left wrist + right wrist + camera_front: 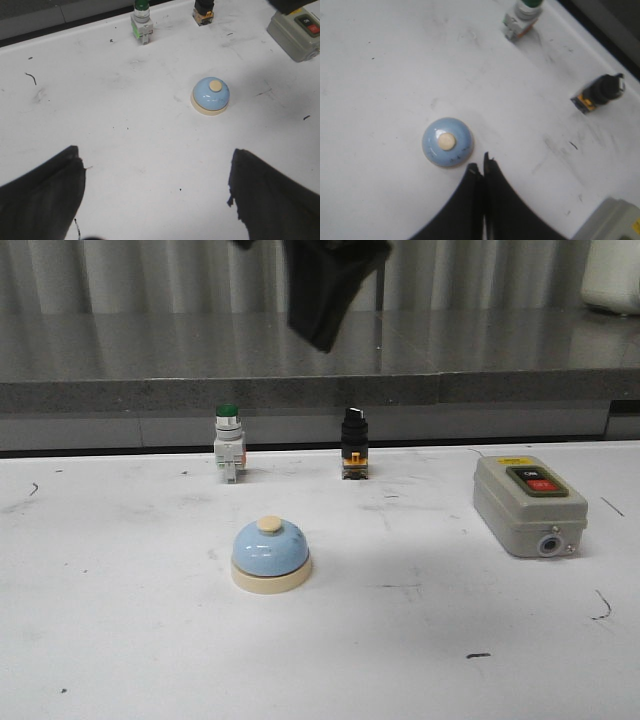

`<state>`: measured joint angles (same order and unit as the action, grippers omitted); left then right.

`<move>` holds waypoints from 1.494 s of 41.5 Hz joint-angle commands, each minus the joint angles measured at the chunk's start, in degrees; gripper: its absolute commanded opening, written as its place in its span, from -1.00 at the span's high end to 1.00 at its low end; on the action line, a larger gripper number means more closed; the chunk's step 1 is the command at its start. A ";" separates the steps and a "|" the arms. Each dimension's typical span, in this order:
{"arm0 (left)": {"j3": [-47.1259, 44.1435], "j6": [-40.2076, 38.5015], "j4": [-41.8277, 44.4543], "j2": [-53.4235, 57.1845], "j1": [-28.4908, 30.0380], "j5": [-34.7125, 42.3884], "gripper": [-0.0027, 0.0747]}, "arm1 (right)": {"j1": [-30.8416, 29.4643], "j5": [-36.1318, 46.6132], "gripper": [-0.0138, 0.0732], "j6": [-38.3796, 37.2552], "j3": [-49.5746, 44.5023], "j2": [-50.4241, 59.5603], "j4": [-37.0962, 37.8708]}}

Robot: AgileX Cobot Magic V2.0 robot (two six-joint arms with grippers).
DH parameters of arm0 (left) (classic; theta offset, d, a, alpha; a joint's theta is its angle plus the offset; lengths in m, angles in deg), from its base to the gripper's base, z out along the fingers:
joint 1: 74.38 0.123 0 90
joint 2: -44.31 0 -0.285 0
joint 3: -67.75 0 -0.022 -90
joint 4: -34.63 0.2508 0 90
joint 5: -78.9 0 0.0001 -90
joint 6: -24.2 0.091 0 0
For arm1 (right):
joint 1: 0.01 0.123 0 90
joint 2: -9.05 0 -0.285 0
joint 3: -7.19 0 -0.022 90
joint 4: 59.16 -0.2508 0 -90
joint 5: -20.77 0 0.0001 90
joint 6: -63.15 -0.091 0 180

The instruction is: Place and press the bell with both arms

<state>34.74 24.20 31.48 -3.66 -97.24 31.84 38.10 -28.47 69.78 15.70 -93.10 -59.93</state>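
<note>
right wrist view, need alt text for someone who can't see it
A light-blue bell with a cream button sits upright on a scuffed white table, just beyond the closed fingertips of the right tool, which holds nothing. Farther off stand a green-capped push button and a black knob switch, with a grey switch box at the frame's corner.

The bell (pixel 270 553) has a glossy, smooth light-blue dome; the white table (pixel 120 640) looks matt and scuffed.
</note>
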 commanded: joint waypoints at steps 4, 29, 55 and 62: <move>1.59 -0.95 -0.74 0.21 0.20 3.36 -0.54 | -5.76 9.78 0.84 -0.23 -11.32 16.10 -4.93; 1.59 -0.95 -0.74 0.21 0.20 3.36 -0.54 | -9.39 17.27 0.84 -0.23 -42.41 56.16 -5.88; 1.59 -0.95 -0.74 0.21 0.20 3.47 -0.54 | -9.39 17.73 0.84 -0.23 -46.61 64.85 -5.18; 1.59 -0.95 -0.74 0.21 0.20 3.61 -0.54 | -9.39 17.79 0.84 -0.23 -46.61 64.85 -4.36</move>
<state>34.74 24.20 31.48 -3.66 -97.24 31.75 29.10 -15.47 69.54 -32.34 -28.14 -65.21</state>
